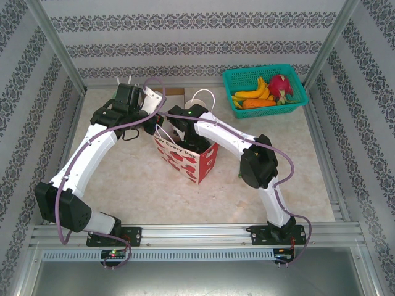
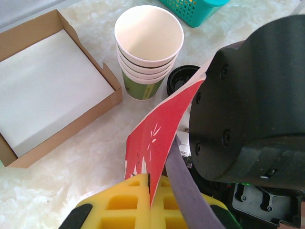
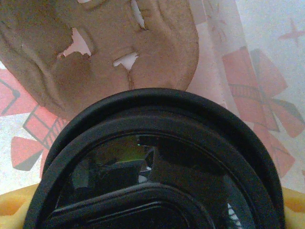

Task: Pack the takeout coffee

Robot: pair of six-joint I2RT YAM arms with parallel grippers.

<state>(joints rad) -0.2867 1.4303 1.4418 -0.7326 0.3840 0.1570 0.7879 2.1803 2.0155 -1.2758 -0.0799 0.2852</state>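
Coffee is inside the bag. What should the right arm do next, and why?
Probably finish letting go of the takeout coffee, now in the pulp cup carrier, then lift out of the bag. The left gripper pinches the red paper bag rim open, and the coffee is down in the carrier, the right gripper opening around it.

Left arm, right arm: white rounded shells, black blocky joints. Purple cable along each arm, looping free at joints. Black base plates at near edge, small green light beside left one. Green light on right arm's far joint. Black joint housing: matte, rounded, recessed screw holes. Left gripper: yellow fingers, square recesses, black trim. Right gripper: yellow fingers too.
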